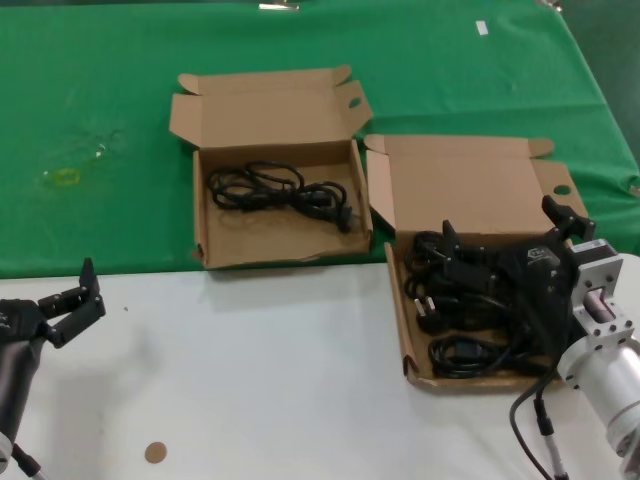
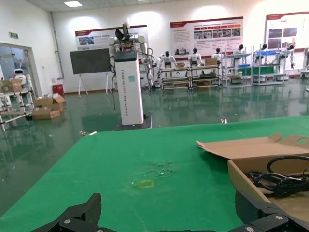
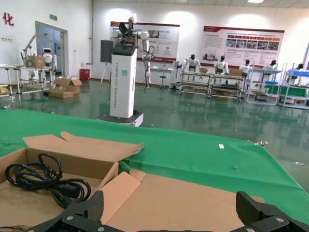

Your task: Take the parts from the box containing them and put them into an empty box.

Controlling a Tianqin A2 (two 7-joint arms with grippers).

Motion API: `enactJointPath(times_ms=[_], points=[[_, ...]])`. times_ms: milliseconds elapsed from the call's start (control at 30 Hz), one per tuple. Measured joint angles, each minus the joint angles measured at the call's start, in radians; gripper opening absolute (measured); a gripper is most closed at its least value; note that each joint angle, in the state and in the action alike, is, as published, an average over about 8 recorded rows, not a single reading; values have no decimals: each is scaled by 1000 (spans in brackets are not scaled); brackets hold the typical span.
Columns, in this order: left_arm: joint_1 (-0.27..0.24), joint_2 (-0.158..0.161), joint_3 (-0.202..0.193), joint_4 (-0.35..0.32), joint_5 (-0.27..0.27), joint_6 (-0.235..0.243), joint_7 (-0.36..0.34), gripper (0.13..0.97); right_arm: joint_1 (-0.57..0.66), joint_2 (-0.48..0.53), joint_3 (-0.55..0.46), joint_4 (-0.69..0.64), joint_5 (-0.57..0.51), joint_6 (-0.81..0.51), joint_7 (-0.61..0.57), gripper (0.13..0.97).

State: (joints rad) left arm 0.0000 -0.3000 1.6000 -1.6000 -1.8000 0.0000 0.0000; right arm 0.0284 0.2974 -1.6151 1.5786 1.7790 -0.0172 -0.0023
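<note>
Nearest the head camera, the right gripper [image 1: 505,245] is being held low over the wider brown cardboard box [image 1: 408,330], its fingers spread wide and nothing gripped between them. Coiled bundles of thin black power cable [image 1: 450,305] are lying heaped inside this box, directly beneath the fingers. Beside this box, further across the green cloth, the smaller brown cardboard box [image 1: 202,215] is standing with one cable bundle [image 1: 280,190] already lying in it. The left gripper [image 1: 72,305] is parked over the white worktop [image 1: 280,380], well away from the wider box, fingers open and empty. The bundles are judged to be light, limp and prone to snagging, so a coil's thick middle is probably better pinched than a loose strand or plug.
</note>
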Motion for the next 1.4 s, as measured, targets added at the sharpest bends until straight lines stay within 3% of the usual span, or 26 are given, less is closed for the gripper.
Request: enactJointPath(times_ms=[1400], points=[[0,0,0,0,0,0,0,966,0,0,0,0,0,0,0,966]])
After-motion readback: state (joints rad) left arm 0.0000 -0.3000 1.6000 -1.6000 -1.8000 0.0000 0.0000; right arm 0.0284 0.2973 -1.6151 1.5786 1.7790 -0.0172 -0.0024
